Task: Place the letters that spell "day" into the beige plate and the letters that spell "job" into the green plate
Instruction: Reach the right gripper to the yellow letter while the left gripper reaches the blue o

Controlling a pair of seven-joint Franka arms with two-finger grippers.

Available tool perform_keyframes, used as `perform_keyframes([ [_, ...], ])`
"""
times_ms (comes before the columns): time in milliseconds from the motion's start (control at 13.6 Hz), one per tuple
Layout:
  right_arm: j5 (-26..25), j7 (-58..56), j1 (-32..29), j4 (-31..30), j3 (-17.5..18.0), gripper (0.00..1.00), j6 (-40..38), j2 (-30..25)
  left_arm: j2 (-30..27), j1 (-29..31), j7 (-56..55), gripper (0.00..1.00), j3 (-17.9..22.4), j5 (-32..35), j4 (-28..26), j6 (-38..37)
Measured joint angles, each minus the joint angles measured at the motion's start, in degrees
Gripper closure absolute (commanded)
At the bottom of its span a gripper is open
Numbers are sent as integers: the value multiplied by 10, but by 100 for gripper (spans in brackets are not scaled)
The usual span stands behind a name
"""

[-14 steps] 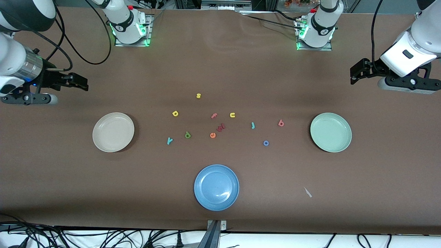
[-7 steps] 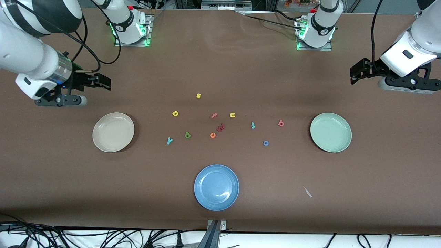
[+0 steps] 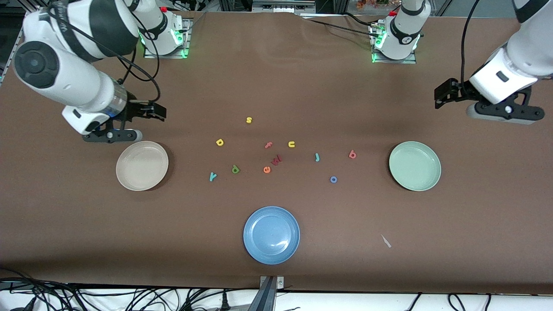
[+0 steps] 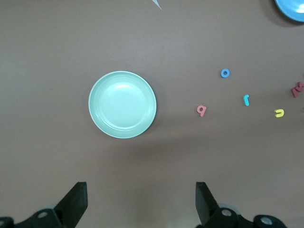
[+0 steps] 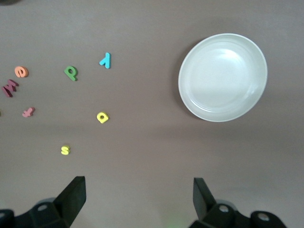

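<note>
The beige plate [image 3: 141, 166] [image 5: 223, 77] and the green plate [image 3: 414, 166] [image 4: 122, 104] both lie empty. The "day" letters lie between them on the table: yellow one [image 3: 220, 142] [image 5: 102, 117], green one [image 3: 235, 169] [image 5: 71, 72], teal y [image 3: 212, 176] [image 5: 105, 60]. Closer to the green plate lie the light-blue j [image 3: 317, 157] [image 4: 246, 99], blue o [image 3: 333, 179] [image 4: 225, 73] and salmon b [image 3: 352, 154] [image 4: 201, 110]. My right gripper [image 3: 158, 111] [image 5: 138, 197] hangs open and empty over bare table beside the beige plate. My left gripper [image 3: 440, 96] [image 4: 141, 199] hangs open and empty over bare table beside the green plate.
A blue plate [image 3: 271, 234] lies nearest the front camera. Other letters sit among the task's: yellow s [image 3: 249, 120], pink f [image 3: 268, 145], yellow u [image 3: 291, 144], orange e [image 3: 267, 169], dark red w [image 3: 277, 160]. A small pale scrap [image 3: 386, 241] lies toward the front edge.
The right arm has swung in from its end of the table toward the beige plate. The left gripper has shifted only slightly. No letter has moved.
</note>
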Motion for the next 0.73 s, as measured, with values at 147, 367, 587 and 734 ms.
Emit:
perform_keyframes([
  [147,0,10,14,-26,0,0,37,1,25,-5,0,0,-2,0,0,1],
  [367,1,31,30,-79,3,0,121,2,62,-7,0,0,-13,0,7,5],
  [587,2,68,46,-139,19,0,234,40,116,-39,-1,0,-17,0,17,31],
  [734,2,87,52,-149,33,0,274,78,163,-61,-2,0,-18,0,42,49],
])
